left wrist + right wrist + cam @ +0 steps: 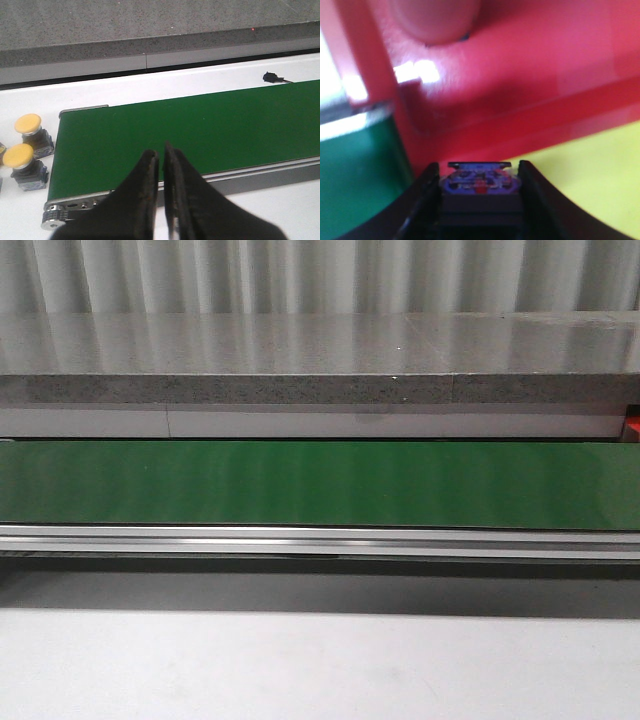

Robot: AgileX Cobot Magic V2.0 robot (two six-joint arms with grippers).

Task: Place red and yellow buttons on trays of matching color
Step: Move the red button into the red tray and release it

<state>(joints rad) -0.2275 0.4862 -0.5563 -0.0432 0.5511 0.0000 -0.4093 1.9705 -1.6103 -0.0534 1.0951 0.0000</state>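
the right pincer [479,200] is pinching a button [479,182] between its two fingers, seen from the base side, so i cannot tell the cap colour from this angle. it hangs low over the red tray [530,75], close to the edge where the yellow tray [590,175] begins, with another red button [432,20] already lying in the red tray. my guess is the step in hand is the drop. to do it well the button must be clear of the ridge between the two trays and well over the one that matches its cap; releasing on the border risks it rolling into the wrong colour. lowering until the base is near the tray floor before spreading the fingers should keep it from bouncing onto the belt [355,185] beside the tray.

the left pincer [161,165] is pressed together and empty, hovering above the near end of the green belt [200,130]. two yellow buttons [25,155] stand on the white surface [150,85] just past that end of the belt, well apart from the pincer; they look like the next ones to fetch.

in the front view the belt runs the full width with nothing on it, a grey stone ledge [320,360] behind it and ribbed wall [320,275] beyond.
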